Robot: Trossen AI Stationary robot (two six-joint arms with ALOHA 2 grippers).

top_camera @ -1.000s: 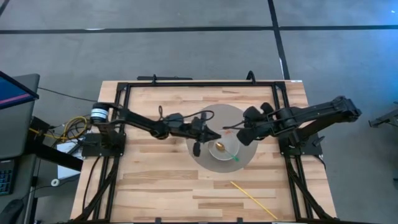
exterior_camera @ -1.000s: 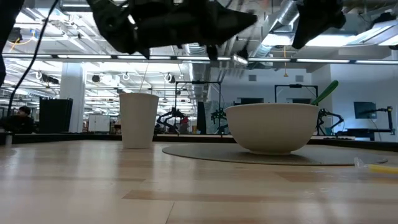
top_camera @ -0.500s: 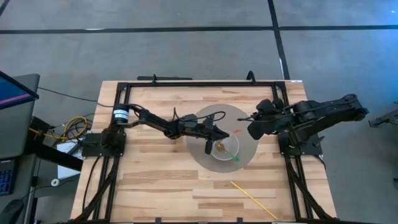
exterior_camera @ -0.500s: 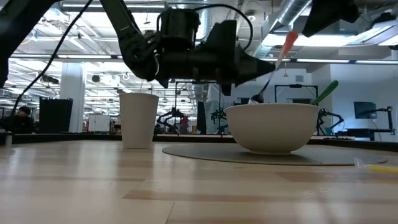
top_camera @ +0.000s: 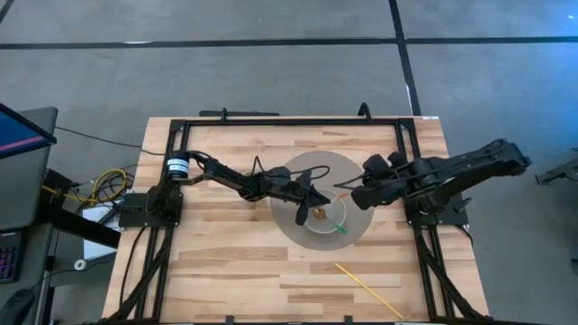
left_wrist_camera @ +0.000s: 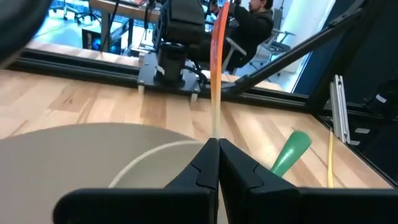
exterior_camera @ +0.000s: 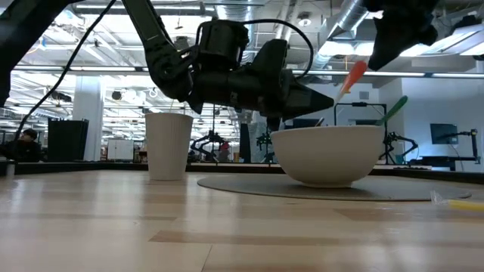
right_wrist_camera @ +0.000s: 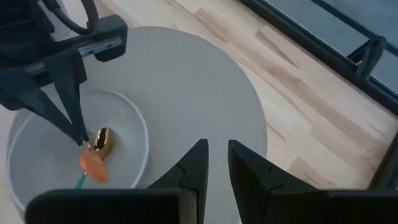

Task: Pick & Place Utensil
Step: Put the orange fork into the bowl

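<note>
A white bowl [top_camera: 325, 219] sits on a round grey mat [top_camera: 357, 171]. A green-handled utensil [top_camera: 341, 228] leans inside it. My left gripper [top_camera: 312, 200] reaches over the bowl from the table's left and is shut on a spoon with a gold head [right_wrist_camera: 102, 142] and an orange handle [exterior_camera: 354, 75]. My right gripper [top_camera: 357, 197] hovers open over the mat just right of the bowl, holding nothing. In the low view a white cup [exterior_camera: 168, 145] stands left of the bowl. My left gripper pinches the spoon's thin shaft [left_wrist_camera: 215, 127] between its two shut fingers [right_wrist_camera: 68, 118], close to the gold head. The fingers reach nearly level over the bowl from the table's left. The spoon is tilted, its head low inside the bowl and its orange handle [left_wrist_camera: 217, 31] rising toward the right gripper.
A thin yellow utensil [top_camera: 366, 289] lies on the wood near the table's near right edge. A black frame [top_camera: 289, 120] runs round the table. Bare wood lies on the near side of the mat.
The left gripper has come down and tipped toward the bowl, bringing the spoon's head into it; the spoon now leans over more. The right gripper drew back toward the table's right edge, then returned a little toward the bowl.
</note>
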